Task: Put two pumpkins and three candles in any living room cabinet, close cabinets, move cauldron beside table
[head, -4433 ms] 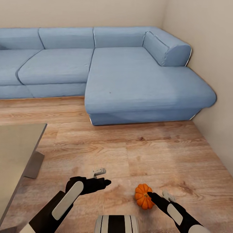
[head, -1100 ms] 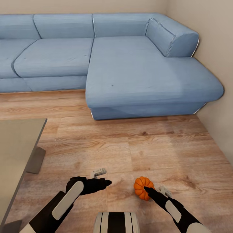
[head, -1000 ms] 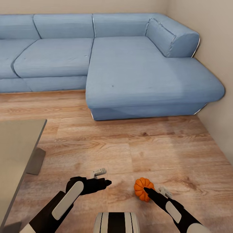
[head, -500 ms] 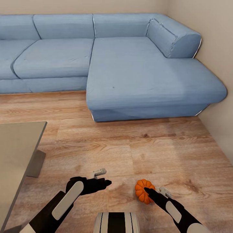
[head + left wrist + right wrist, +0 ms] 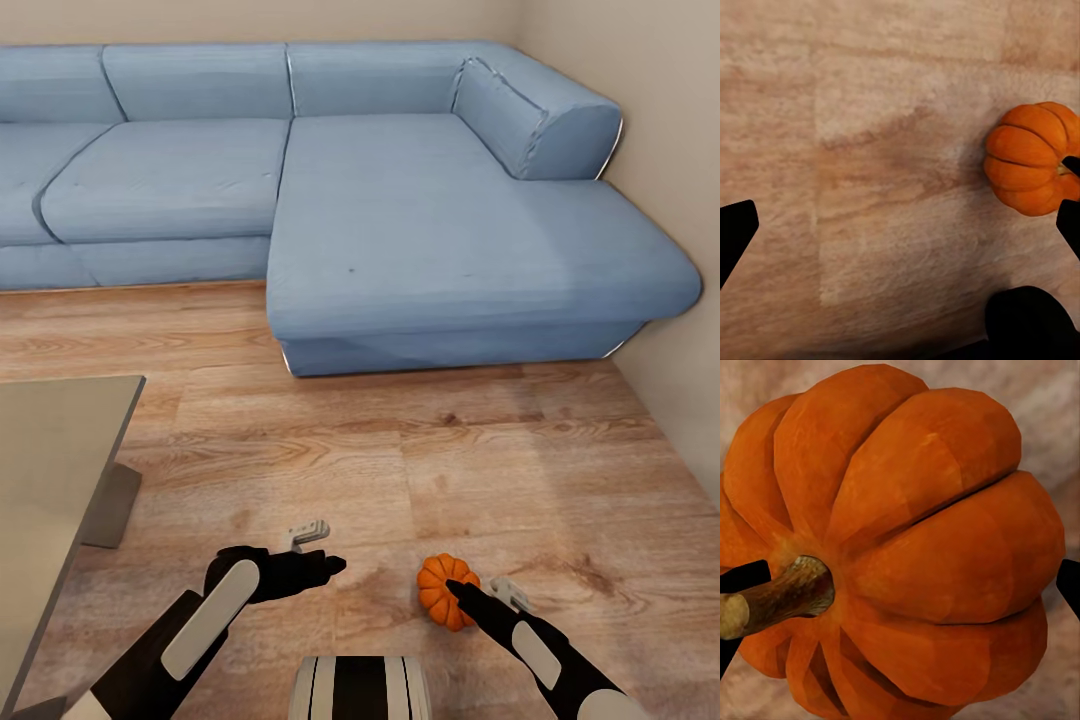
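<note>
One small ribbed orange pumpkin (image 5: 440, 592) lies on the wood floor in front of me, stem pointing up. My right gripper (image 5: 455, 590) is open and reaches down around it. In the right wrist view the pumpkin (image 5: 907, 547) sits between the two black fingertips (image 5: 736, 577), which show at the frame's edges. Whether they touch it I cannot tell. My left gripper (image 5: 335, 565) hangs open over bare floor, a hand's width to the left of the pumpkin (image 5: 1031, 157), with nothing between its fingers. Candles, cabinet and cauldron are out of view.
A blue corner sofa (image 5: 400, 220) fills the far side, its chaise reaching toward me. A beige wall (image 5: 680, 150) closes the right side. A grey table (image 5: 50, 470) with a flat foot stands at the left. Wood floor (image 5: 400, 450) lies between them.
The whole picture has shifted slightly over the earlier frames, so the camera moved. The right gripper stays at the pumpkin and the left arm holds its pose.
</note>
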Controlling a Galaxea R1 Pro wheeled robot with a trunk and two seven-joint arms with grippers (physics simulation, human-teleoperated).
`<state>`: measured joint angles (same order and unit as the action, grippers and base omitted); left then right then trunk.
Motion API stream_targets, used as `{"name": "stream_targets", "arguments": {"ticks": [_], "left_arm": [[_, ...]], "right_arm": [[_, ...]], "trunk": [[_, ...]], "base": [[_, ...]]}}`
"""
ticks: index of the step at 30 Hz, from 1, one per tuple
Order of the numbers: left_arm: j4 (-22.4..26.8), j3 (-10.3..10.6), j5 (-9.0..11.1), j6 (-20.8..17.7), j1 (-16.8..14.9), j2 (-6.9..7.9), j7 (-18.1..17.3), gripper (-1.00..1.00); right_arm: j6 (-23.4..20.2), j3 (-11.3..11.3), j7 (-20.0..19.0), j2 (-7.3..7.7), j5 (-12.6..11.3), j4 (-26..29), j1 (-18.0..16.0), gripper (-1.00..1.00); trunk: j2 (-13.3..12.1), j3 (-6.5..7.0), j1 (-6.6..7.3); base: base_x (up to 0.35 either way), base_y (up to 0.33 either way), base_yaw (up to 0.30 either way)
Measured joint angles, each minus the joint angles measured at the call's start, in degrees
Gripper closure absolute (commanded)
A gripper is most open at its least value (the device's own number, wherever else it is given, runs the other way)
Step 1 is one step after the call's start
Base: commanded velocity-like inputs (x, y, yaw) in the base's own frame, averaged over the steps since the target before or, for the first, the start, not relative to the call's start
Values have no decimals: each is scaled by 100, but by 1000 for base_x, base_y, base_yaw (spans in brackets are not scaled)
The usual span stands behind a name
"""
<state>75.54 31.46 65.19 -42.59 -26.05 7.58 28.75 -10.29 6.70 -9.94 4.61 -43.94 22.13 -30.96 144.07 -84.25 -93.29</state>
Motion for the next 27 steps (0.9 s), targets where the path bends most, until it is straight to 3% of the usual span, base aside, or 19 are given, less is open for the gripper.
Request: {"name": "stream_targets", "arguments": {"ticks": [27], "left_arm": [[-3, 5, 67, 0, -1, -9, 1, -100]], "right_arm": [[2, 0, 39, 6, -3, -76, 1, 100]], "trunk": [[-3, 44, 5]], "base": [[0, 0, 0]]}}
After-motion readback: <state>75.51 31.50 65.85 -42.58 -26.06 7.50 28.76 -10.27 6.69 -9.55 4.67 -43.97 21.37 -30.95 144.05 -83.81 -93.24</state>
